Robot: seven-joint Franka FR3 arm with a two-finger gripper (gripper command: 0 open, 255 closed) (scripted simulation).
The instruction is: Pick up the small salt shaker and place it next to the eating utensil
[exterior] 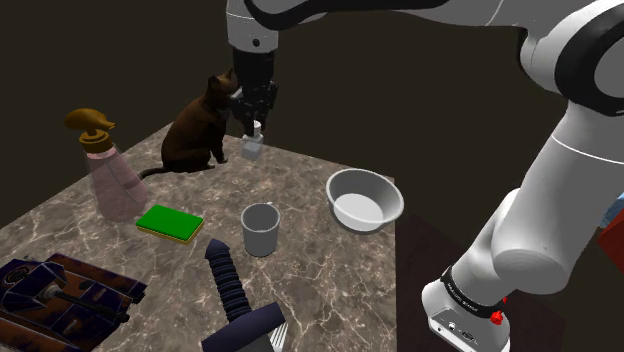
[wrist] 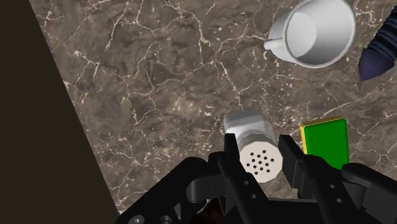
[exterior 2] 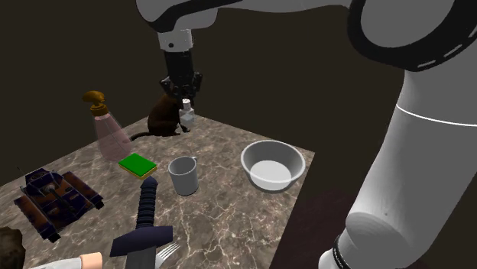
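My black gripper (exterior: 255,122) (exterior 2: 183,93) (wrist: 261,167) is shut on the small pale grey salt shaker (exterior: 253,149) (exterior 2: 186,115) (wrist: 253,130), clasping it near its perforated cap. The shaker hangs upright over the far part of the brown marble table (exterior: 320,270), close beside a dark cat figurine (exterior: 200,125) (exterior 2: 162,115). The eating utensil, a fork beside a toy sword with a ribbed dark blue handle (exterior: 225,272) (exterior 2: 146,200) (wrist: 382,48), lies at the near edge with its tines (exterior 2: 168,252) toward the back.
A grey mug (exterior: 260,228) (exterior 2: 183,176) (wrist: 315,32) stands mid-table, with a green sponge (exterior: 170,222) (exterior 2: 137,165) (wrist: 326,141) beside it. A grey bowl (exterior: 365,198) (exterior 2: 271,164) sits by the table's right edge. A pink spray bottle (exterior: 110,170) and a toy tank (exterior: 60,290) stand left.
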